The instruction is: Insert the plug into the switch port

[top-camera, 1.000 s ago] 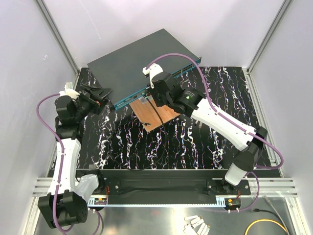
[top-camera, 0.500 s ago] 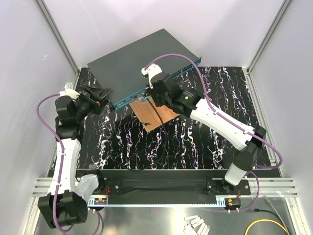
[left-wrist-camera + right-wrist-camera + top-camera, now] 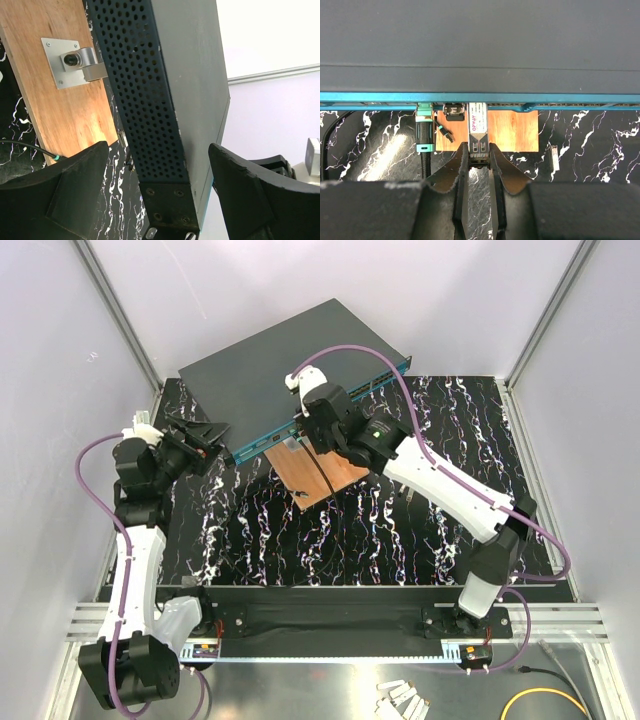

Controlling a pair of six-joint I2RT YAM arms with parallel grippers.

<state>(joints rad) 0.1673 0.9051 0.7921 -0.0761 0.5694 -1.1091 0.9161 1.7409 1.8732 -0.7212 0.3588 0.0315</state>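
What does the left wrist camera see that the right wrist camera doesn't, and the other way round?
Only the left wrist: the perforated side wall of the switch, a metal bracket on the wooden board, and the left fingers spread open. Only the right wrist: the switch's teal front edge, and the plug pinched between the right fingers. Both: the switch, the board and the marbled table.

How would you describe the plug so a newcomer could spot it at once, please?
Find the large dark grey switch with its teal front edge. At that edge, above the brown wooden board, the right pincer grips a silver plug. Only it bears a white label.
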